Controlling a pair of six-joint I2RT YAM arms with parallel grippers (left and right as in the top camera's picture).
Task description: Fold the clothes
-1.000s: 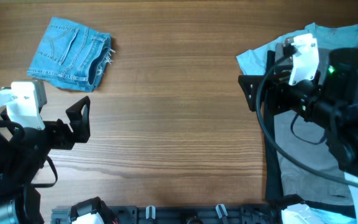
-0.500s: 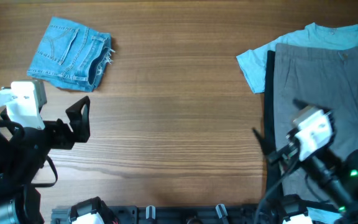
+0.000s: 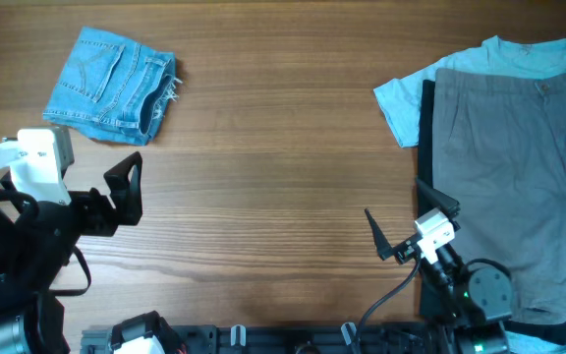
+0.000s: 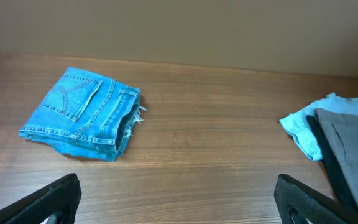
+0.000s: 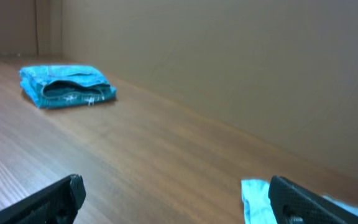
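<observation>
The right arm has drawn back from above the pile of garments to the near edge of the wooden worktop (image 3: pixel 263 147); the left arm has not moved. Grey trousers (image 3: pixel 504 167) lie spread flat at the right of the worktop, over a pale-blue T-shirt (image 3: pixel 398 98) whose sleeve and collar show past them. The light-blue denim jeans (image 3: pixel 114 84) sit at the far left, folded into a compact bundle, back pocket up, frayed hem toward the centre. The left tool (image 3: pixel 129 192) is near them, apart, spread wide and empty. The right tool (image 3: pixel 404 226), just beside the trousers' left edge, is also wide and empty.
</observation>
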